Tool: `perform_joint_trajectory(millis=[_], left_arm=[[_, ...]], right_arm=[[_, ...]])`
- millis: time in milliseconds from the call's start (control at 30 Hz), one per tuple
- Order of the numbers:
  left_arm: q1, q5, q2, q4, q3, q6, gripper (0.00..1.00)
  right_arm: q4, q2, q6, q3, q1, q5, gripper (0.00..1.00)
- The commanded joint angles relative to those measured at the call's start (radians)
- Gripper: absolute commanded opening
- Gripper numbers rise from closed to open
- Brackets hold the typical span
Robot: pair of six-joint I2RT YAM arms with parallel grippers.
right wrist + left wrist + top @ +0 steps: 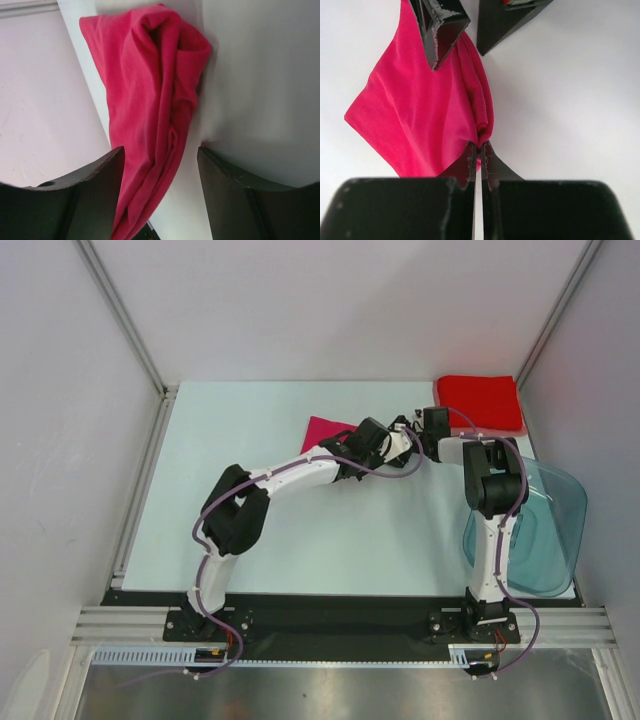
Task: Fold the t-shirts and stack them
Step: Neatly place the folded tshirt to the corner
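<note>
Left fingers [479,149] are pressing tight together, and we are seeing them pinch a bunched fold of the magenta-pink t-shirt [420,115] right at their tips. From that pinch the cloth is spreading away in a wide, rumpled sheet toward the left of the left wrist view. A thick rolled edge is running up from the same spot toward the right fingers [160,150].

Those are standing wide apart and gripping nothing. In the right wrist view the gathered shirt is passing between them, lying close to the one on the left of that view. A bare strip is showing between the cloth and the other one. In the left wrist view, one of them is crossing in front of the pink cloth and the other is hanging over the white surface just beside the rolled edge.

From above, we are finding both arms reaching over the far middle of the bench [260,540], their wrists close together. A corner of the pink shirt is showing beyond the left arm. We cannot tell whether the cloth is resting on the bench or hanging just off it.

The red t-shirt [480,402] is lying folded into a neat rectangle at the far right corner. It is apart from the pink one, just beyond the right wrist. A translucent blue-grey tub [550,525] is sitting at the right edge, beside the right arm.
</note>
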Motion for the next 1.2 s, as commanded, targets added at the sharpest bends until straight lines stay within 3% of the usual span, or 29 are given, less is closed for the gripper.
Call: perform_joint_trajectory(millis=[0, 300, 367, 600, 700, 733, 767, 833, 1000, 1167], left_arm=[[0.003, 0.032, -0.095, 0.002, -0.002, -0.021, 0.0], [0.003, 0.041, -0.124, 0.012, -0.037, -0.029, 0.0], [0.003, 0.049, -0.129, 0.014, -0.041, -0.036, 0.0], [-0.005, 0.08, -0.136, 0.003, -0.05, -0.064, 0.0], [-0.012, 0.101, -0.135, -0.001, -0.044, -0.081, 0.0], [-0.014, 0.119, -0.138, -0.009, -0.041, -0.105, 0.12], [-0.014, 0.132, -0.141, -0.011, -0.042, -0.124, 0.26], [-0.012, 0.17, -0.178, 0.012, -0.079, -0.176, 0.38], [0.04, 0.232, -0.317, 0.045, -0.204, -0.314, 0.42], [0.126, 0.264, -0.524, 0.037, -0.327, -0.452, 0.43]], right_arm=[[-0.02, 0.034, -0.024, 0.068, 0.009, 0.061, 0.66], [-0.057, 0.104, -0.051, 0.149, 0.029, 0.147, 0.55], [-0.065, 0.116, -0.048, 0.164, 0.034, 0.158, 0.47], [-0.167, 0.159, -0.116, 0.287, 0.043, 0.213, 0.42], [-0.227, 0.166, -0.182, 0.353, 0.052, 0.236, 0.17], [-0.271, 0.161, -0.212, 0.367, 0.057, 0.253, 0.05], [-0.298, 0.159, -0.276, 0.4, 0.061, 0.271, 0.0], [-0.42, 0.15, -0.372, 0.454, 0.072, 0.314, 0.0], [-0.689, 0.103, -0.655, 0.588, 0.094, 0.472, 0.0], [-0.786, 0.012, -0.804, 0.588, 0.089, 0.613, 0.0]])
